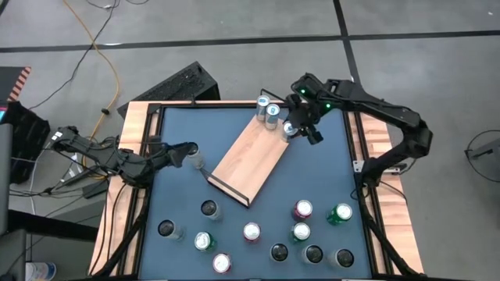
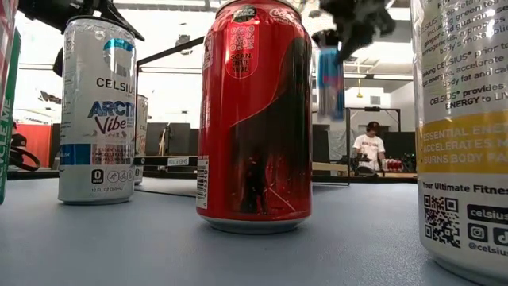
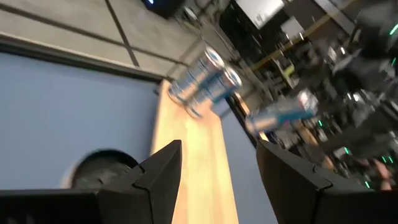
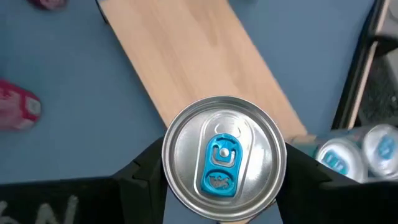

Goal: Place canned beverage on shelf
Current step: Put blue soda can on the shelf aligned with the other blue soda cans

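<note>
Silver can with blue tab (image 4: 224,155) sits clamped between the right gripper's (image 1: 295,129) fingers, at the far right corner of the shelf (image 1: 250,160); low view shows it hanging clear of the surface, up in the air (image 2: 331,79)

Shelf: light-wood board lying diagonally mid-table, near end with black wire rail (image 1: 226,190) pointing at the can cluster. Two blue-topped cans (image 1: 267,108) already stand on its far end, just beside the held can; right wrist view shows them off to the side of the held one (image 4: 353,152)

Left gripper (image 1: 190,152) hovers at the shelf's left edge, fingers (image 3: 163,168) spread partway, nothing between them. A dark-topped can (image 3: 102,167) sits on the blue table just beside it

Loose cans on the near half of the blue tabletop (image 1: 183,125), well apart from the shelf:
- red-top can (image 1: 251,232), another red one (image 1: 303,209)
- green can (image 1: 341,212), green-top can (image 1: 301,231)
- dark-top cans (image 1: 312,254) in the near right row
- more at near left (image 1: 205,241)

Low view: red can (image 2: 255,115) dead centre, white Celsius Arctic Vibe can (image 2: 98,111) to one side, another Celsius can (image 2: 464,131) filling the other edge; they block most of the shelf from that camera. Person (image 2: 368,149) sits far back in the room

Black box-like case lies on the floor beyond the table's far edge
</note>
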{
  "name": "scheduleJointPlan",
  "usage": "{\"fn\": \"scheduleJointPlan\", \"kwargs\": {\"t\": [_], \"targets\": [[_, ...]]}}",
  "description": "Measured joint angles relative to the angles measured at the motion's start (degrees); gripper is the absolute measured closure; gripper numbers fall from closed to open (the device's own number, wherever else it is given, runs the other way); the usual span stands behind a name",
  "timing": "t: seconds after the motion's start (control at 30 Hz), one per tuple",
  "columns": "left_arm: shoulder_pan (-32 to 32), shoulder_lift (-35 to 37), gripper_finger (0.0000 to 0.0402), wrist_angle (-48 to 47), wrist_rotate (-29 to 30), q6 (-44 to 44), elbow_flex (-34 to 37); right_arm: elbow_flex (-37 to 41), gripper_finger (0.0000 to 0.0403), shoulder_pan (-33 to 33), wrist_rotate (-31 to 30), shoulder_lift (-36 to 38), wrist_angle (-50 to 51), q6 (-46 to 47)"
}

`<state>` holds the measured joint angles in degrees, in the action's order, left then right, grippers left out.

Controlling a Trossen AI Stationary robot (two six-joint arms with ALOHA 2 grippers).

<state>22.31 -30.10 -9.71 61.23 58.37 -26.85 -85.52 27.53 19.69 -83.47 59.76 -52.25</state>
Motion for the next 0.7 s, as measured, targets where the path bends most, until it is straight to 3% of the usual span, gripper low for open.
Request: {"fn": "scheduleJointPlan", "kwargs": {"t": [0.27, 0.5, 0.7], "targets": [[0.0, 0.0, 0.0207, 0.1, 8.2, -0.5, 0.0, 8.3, 0.0197, 5.3, 3.7, 2.0, -9.9, -3.8], [0.0, 0.0, 0.0207, -0.5, 9.5, -0.5, 0.0, 8.2, 0.0193, 9.6, 9.7, -1.3, -10.9, -3.6], [0.0, 0.0, 0.0207, -1.1, 9.5, -0.5, 0.0, 8.2, 0.0193, 10.3, 9.8, -3.3, -10.7, -3.4]]}}
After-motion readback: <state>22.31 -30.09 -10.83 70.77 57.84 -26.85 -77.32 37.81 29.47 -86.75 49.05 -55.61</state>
